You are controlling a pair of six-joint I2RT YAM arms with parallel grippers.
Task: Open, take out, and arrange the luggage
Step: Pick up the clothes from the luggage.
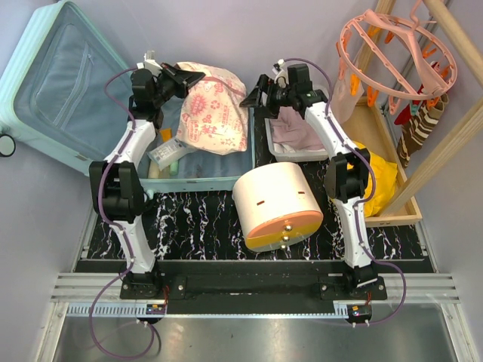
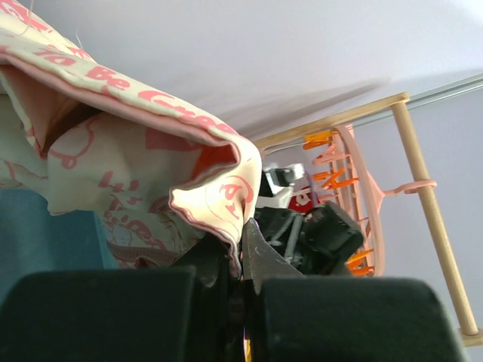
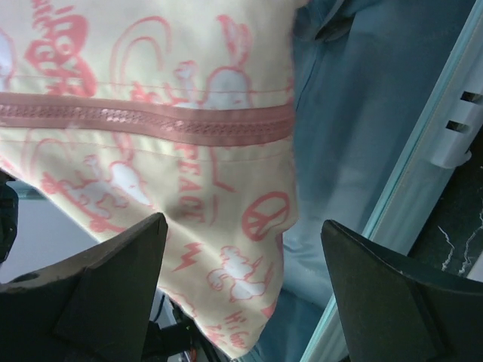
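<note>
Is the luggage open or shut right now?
Open. The luggage lid is swung back to the left, grey-blue lining exposed; the printed pouch is above the other half.

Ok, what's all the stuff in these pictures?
luggage: one, pale mint-blue, open, back left.
zip pouch: one, cream with pink cartoon prints, lifted over the luggage.
toiletry tubes: a few, white and pale, in the luggage's near corner.
mesh basket: one, white, right of the luggage, pinkish cloth inside.
cylinder: one, cream with an orange end, front centre.
clip hanger: one, pink, round, on the wooden rack at right.
yellow cloth: one, by the rack's base.
left gripper: one, black, shut on the zip pouch.
right gripper: one, black, open beside the zip pouch.
</note>
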